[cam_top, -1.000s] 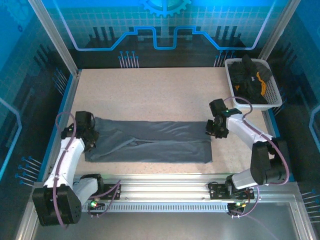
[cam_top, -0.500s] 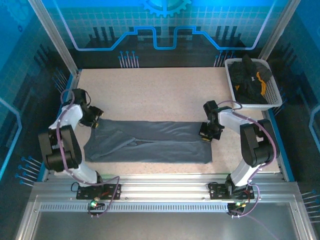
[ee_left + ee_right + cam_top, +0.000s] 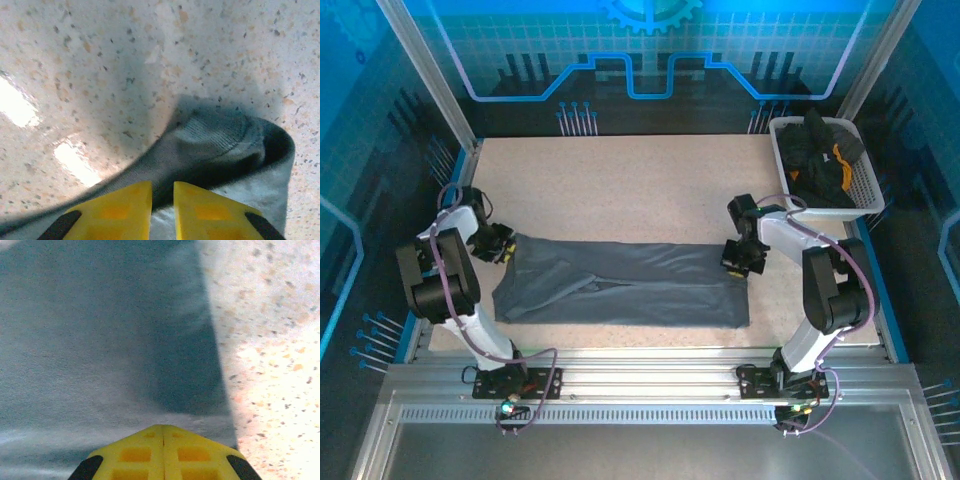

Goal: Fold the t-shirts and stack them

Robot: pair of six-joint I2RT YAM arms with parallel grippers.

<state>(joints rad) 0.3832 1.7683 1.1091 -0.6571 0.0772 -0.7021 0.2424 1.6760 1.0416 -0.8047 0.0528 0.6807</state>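
Your left gripper (image 3: 505, 245) has dropped toward the table and the right gripper (image 3: 740, 262) has eased outward. The grey t-shirt (image 3: 620, 285) lies stretched along the near table (image 3: 640, 180). Both grippers are at its far corners, only the right one pinched closed. Judged ready for the next fold.

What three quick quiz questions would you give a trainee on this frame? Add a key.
1. True or false: the grey t-shirt lies inside the basket.
2. Where is the right claw? A: at the grey t-shirt's right end. B: over the basket. C: at the grey t-shirt's left end.
3. Fill in: the black t-shirts are piled in the ___.

Key: 1 false (it lies flat on the table as a long strip); 2 A; 3 basket.
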